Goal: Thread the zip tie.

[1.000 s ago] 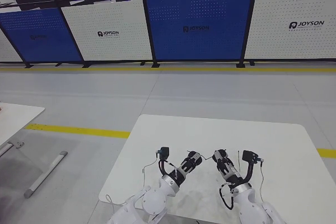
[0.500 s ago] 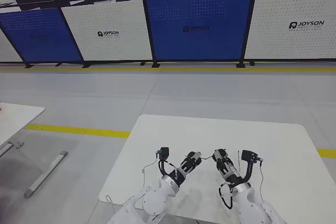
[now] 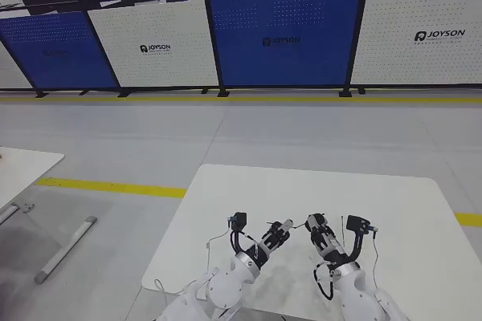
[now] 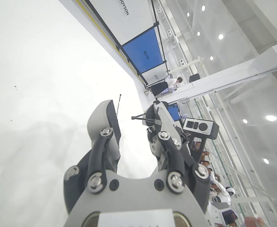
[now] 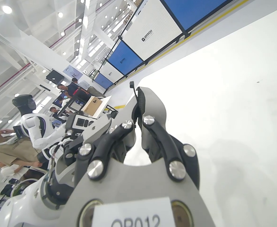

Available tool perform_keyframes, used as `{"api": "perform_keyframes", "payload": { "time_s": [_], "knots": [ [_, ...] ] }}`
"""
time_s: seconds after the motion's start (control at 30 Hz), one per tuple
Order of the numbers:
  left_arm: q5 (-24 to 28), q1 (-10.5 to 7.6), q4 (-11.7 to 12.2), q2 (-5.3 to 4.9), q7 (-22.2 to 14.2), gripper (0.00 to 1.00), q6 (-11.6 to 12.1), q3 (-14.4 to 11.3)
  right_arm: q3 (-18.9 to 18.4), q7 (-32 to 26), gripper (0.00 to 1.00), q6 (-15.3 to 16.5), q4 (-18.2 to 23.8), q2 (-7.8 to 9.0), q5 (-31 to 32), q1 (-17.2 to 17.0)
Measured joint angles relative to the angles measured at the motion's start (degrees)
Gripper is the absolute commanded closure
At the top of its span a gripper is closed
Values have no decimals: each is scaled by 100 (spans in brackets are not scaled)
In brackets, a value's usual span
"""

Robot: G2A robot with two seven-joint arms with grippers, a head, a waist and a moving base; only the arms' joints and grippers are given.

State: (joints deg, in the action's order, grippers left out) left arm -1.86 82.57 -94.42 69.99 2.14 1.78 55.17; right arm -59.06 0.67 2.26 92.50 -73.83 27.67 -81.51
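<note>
The right gripper (image 5: 139, 96) is closed on the zip tie (image 5: 132, 86), and the tie's head sticks out past the fingertips. The left gripper (image 4: 133, 107) is open, near it at 9 o'clock, over the 6 o'clock side of the white table (image 3: 369, 193). The tie's head seems to lie between the open fingers.

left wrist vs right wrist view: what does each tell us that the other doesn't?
Left wrist: the left tool, jaws open, nothing held.
Right wrist: the right tool shut on the zip tie, with the tie's head poking past its tips.
Both: the zip tie and the white table.
</note>
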Motion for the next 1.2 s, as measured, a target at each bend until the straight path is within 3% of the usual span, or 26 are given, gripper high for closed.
{"api": "perform_keyframes", "payload": {
  "time_s": [0.33, 0.4, 0.5, 1.2],
  "knots": [
    [26, -41, 61, 32, -144, 83, -33, -29, -47, 8, 100, -8, 31, -31, 82, -41],
    [20, -41, 64, 36, -145, 93, -30, -27, -52, 4, 100, -9, 34, -37, 97, -45],
    [15, -37, 65, 43, -140, 100, -26, -22, -60, -6, 100, -13, 39, -46, 119, -52],
    [-37, 8, -13, 72, -226, 100, 60, 36, -123, -298, 100, 90, 45, -104, 28, -56]
  ]
}}
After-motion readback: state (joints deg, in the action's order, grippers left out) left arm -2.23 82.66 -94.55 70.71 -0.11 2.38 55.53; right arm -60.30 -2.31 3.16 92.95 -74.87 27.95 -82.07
